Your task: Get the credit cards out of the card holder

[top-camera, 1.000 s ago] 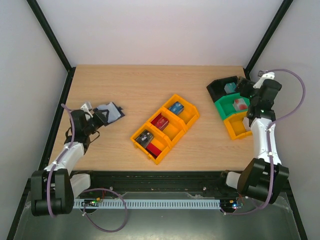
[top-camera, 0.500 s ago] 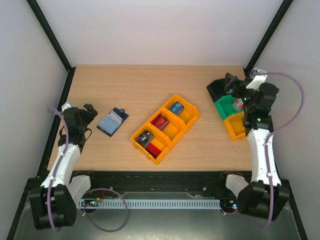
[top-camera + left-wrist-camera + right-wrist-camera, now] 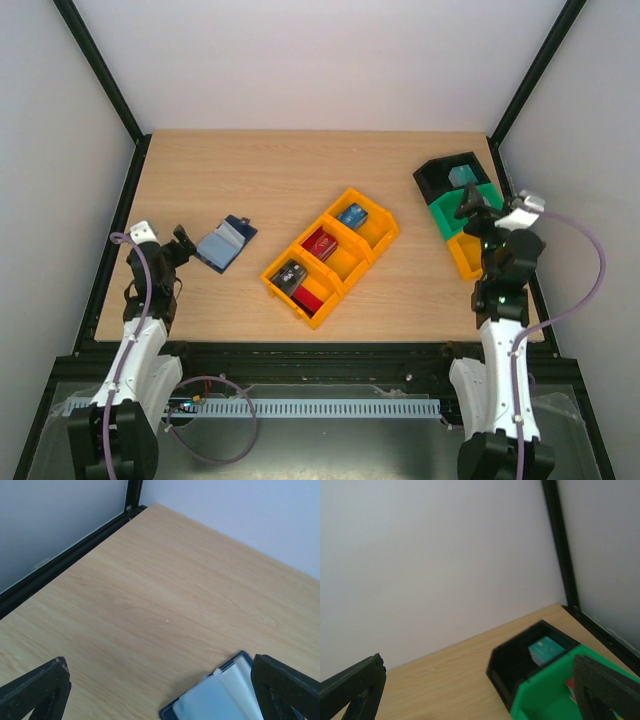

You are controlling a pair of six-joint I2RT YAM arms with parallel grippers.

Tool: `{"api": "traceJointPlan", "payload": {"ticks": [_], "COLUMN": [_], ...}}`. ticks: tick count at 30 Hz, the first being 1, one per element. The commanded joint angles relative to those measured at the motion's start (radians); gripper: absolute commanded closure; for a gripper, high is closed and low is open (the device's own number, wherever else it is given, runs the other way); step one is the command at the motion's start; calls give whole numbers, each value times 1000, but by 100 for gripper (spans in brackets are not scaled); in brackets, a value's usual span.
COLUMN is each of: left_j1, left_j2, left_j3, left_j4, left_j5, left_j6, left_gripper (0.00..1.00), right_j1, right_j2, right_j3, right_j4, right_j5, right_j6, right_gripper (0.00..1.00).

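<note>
Though overhead the card holder [image 3: 225, 243] lies open beside the spread, empty left gripper [image 3: 184, 246], credit cards [image 3: 320, 243] in the yellow bin [image 3: 355, 278], the left wrist catches only its corner; right wrist: right gripper [image 3: 477, 690] spread, empty. A stray left swing could shove it.

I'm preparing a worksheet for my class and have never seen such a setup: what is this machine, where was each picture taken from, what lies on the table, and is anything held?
These are two robot arms bolted at the near edge of a table. The wide picture looks down from above and behind them; the other two come from a camera on each wrist, with that gripper's dark fingers at the bottom corners. The left gripper and right gripper are both open and hold nothing. On the table lie a navy card holder, a yellow bin holding a blue card, a red card and a dark card, and three more bins at the right.
</note>
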Motion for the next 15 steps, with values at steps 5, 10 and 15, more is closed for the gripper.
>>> {"api": "traceJointPlan", "payload": {"ticks": [5, 10, 15], "left_j1": [1, 1, 2], "left_j2": [-35, -32, -25], "left_j3": [-89, -92, -89], "left_j4": [144, 149, 147], "left_j5": [-5, 5, 0], "left_j6": [27, 27, 24], "left_gripper": [1, 1, 1], "right_j1": [0, 2, 9], "right_j2": [-180, -93, 192], "right_j3": [-356, -577, -631], "right_j4": [314, 663, 977], "right_j5": [245, 212, 186], "right_j6": [-2, -14, -83], "right_gripper": [1, 1, 1]}}
